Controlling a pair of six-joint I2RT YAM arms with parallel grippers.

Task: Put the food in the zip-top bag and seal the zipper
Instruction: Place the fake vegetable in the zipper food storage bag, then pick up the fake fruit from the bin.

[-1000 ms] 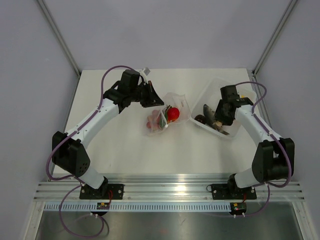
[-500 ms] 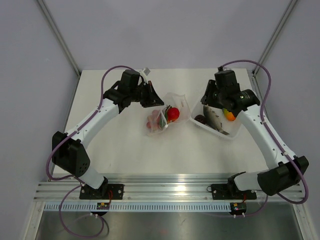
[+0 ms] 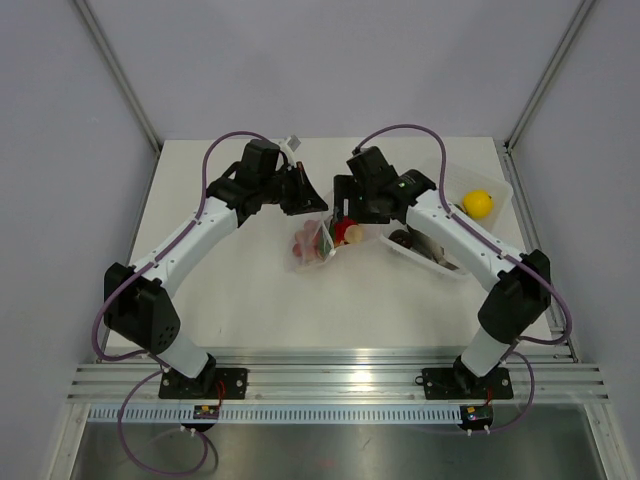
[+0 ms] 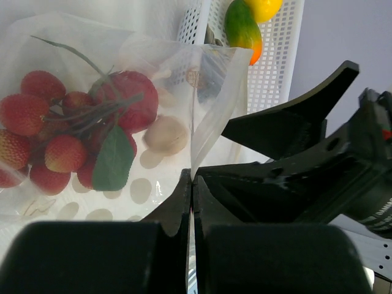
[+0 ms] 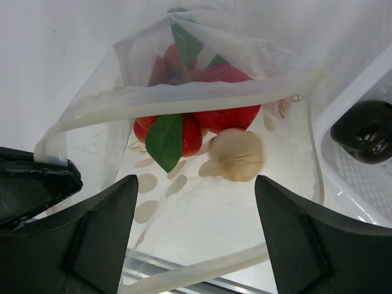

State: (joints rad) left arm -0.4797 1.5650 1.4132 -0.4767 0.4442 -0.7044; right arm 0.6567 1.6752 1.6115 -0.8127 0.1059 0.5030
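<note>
White table (image 3: 230,290): limp bag (image 4: 159,177) was pinched by left gripper (image 4: 192,179) at its rim, judged safest; right gripper (image 5: 195,184) was spread open.

Table (image 3: 240,300): white and flat.
Tub (image 3: 490,180): white plastic, rectangular, on the right part of the table.
Rail (image 3: 330,375): grey metal, along the table's near edge.
Walls (image 3: 330,60): plain grey.

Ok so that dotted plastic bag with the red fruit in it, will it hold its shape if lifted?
Probably not. The zip-top bag looks thin and crinkled, so it should flop. The left gripper pinches only one edge, so the red fruit inside would likely slide to the low end.
</note>
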